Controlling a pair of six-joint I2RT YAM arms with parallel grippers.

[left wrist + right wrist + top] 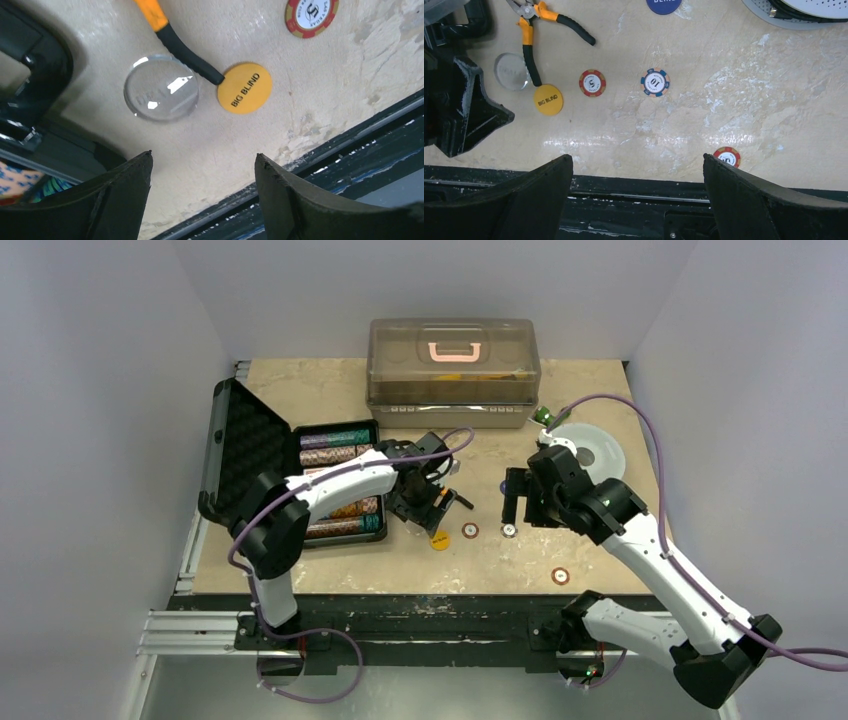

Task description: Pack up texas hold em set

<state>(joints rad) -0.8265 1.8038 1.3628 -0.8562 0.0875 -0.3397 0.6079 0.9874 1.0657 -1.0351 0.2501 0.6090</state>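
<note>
Left hand hangs with jaws apart and empty over the yellow BIG BLIND button, which lies on the bench just right of the open black case. Right hand is wide and empty too.

We judge the clear disc is next. It is thin, flat, smooth plastic, and the pliers touch its rim, so we should pinch it from the free side. The clear disc sits nearer the case. The striped-rim chips lie farther from it.
</note>
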